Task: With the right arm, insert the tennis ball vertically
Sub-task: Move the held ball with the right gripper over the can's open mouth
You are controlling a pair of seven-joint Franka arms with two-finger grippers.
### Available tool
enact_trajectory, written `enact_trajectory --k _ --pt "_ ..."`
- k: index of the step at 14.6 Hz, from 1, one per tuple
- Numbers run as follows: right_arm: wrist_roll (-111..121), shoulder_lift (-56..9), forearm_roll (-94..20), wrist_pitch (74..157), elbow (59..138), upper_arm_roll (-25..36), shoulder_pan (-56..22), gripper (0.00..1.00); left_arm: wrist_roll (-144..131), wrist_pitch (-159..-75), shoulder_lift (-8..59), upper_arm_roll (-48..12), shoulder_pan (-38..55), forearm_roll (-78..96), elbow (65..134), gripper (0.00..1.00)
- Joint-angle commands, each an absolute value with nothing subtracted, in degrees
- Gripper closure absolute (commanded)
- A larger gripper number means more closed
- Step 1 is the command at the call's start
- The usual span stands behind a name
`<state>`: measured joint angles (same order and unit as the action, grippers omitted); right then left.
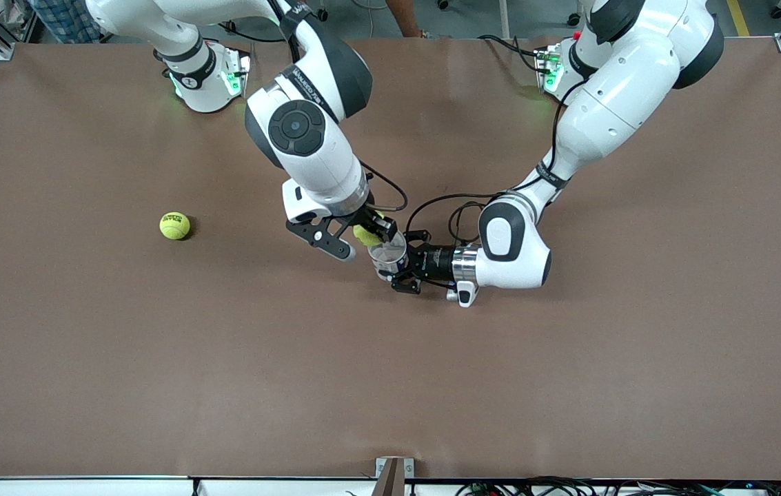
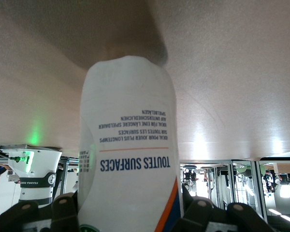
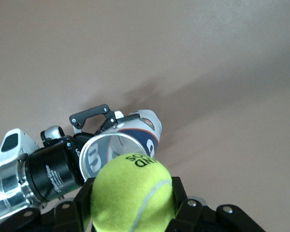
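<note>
My right gripper (image 1: 364,235) is shut on a yellow-green tennis ball (image 1: 367,236) and holds it just over the rim of a white ball can (image 1: 389,257). The can stands upright with its open mouth up. My left gripper (image 1: 405,266) is shut on the can's side, low over the middle of the table. In the right wrist view the ball (image 3: 132,192) sits between my right gripper's (image 3: 133,205) fingers, with the can's round mouth (image 3: 106,152) just above it and to the left, partly behind the ball. In the left wrist view the can (image 2: 128,150), printed "TOUTES SURFACES", fills the gap in my left gripper (image 2: 130,215).
A second tennis ball (image 1: 174,225) lies on the brown table (image 1: 569,358), toward the right arm's end. The two arms' bases stand along the table's edge farthest from the front camera.
</note>
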<state>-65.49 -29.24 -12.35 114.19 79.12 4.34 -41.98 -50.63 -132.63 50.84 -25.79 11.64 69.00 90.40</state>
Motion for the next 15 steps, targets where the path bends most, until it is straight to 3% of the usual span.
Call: enact_trajectory --k 1,15 --pt "-66.45 -30.41 -13.45 116.1 77.87 4.66 -42.27 0.59 -51.24 -133.07 50.98 -25.31 12.39 70.05 89.56 0.38" --pt "-66.62 -33.04 -13.45 119.71 77.17 4.66 -43.06 0.57 -51.33 -133.77 50.54 -25.22 11.78 69.79 89.56 0.38"
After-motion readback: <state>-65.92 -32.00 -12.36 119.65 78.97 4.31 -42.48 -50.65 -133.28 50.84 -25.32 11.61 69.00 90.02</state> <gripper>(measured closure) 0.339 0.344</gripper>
